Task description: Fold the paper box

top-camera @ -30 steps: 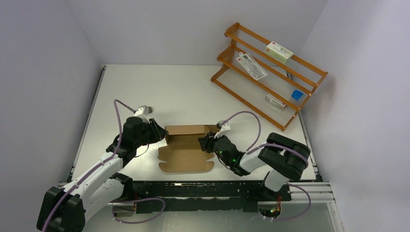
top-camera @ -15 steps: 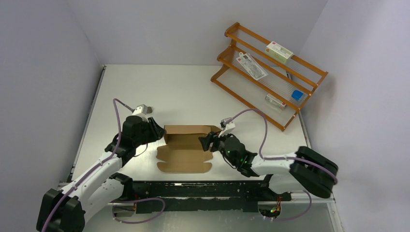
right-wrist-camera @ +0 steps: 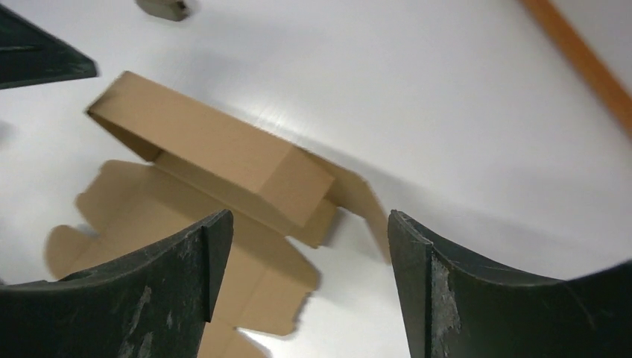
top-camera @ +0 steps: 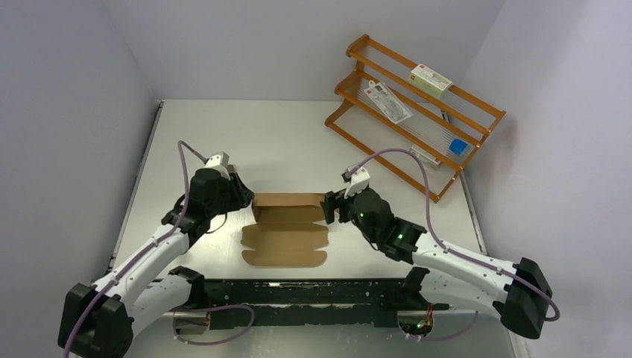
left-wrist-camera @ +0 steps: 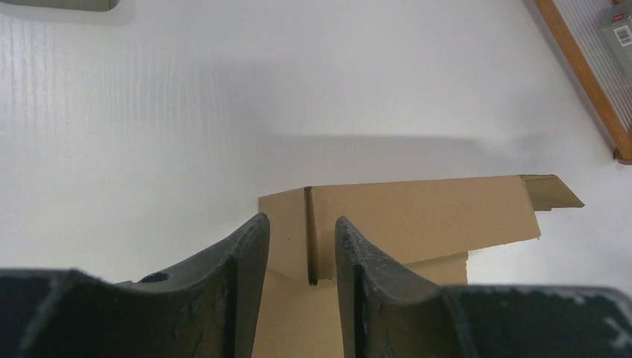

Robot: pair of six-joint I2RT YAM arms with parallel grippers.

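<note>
The paper box is plain brown cardboard lying partly folded near the table's front. Its far wall stands upright and its scalloped front flap lies flat. My left gripper is at the box's left end. In the left wrist view the gripper is narrowly open, and the box's left corner and end flap show in the gap. My right gripper is by the right end. In the right wrist view the gripper is wide open and empty above the box's right end flap.
An orange wooden rack with small white packages stands at the back right; its edge shows in the left wrist view and in the right wrist view. Grey walls enclose the white table.
My right arm has stretched out and its gripper has drawn up and back from the box's right end. My left gripper has shifted slightly farther along the left end.
</note>
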